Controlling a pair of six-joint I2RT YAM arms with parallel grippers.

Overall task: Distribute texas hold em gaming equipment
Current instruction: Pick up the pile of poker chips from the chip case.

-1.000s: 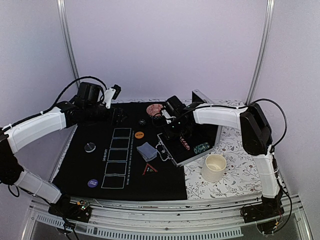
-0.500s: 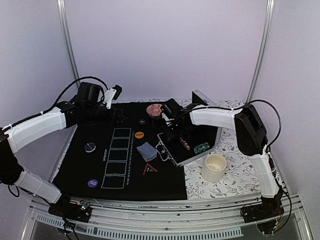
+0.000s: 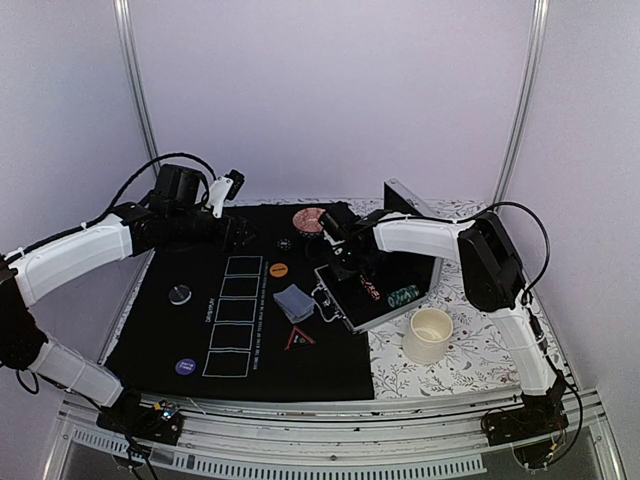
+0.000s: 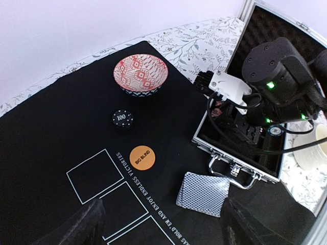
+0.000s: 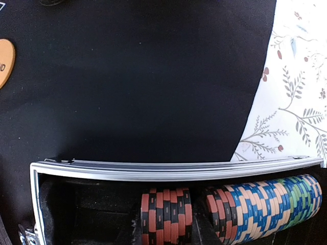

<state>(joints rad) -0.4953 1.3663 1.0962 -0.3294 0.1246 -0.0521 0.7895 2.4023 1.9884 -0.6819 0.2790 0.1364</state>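
Note:
In the right wrist view my right gripper [image 5: 166, 224] is down in the open metal case [image 5: 173, 171], shut on a short stack of red striped poker chips [image 5: 164, 214]. Beside it lies a longer row of red, blue and green chips [image 5: 265, 209]. From above, that gripper [image 3: 345, 258] is at the case's far left corner. My left gripper [image 3: 240, 235] hovers open over the black mat [image 3: 160, 330]. Its wrist view shows the grey-blue cards [image 4: 203, 190], the orange disc [image 4: 141, 156] and a black chip [image 4: 122, 119]. A red triangle marker [image 3: 298, 338] and a purple disc [image 3: 185, 366] lie nearer me.
The red patterned bowl [image 3: 309, 219] stands at the mat's far edge, and a white cup [image 3: 430, 333] on the floral cloth right of the case. The case lid [image 3: 405, 200] stands upright behind my right arm. A dark disc [image 3: 180, 293] lies at the mat's left.
My right gripper has shifted a little left inside the case and closed on the red chips. The left arm has not moved.

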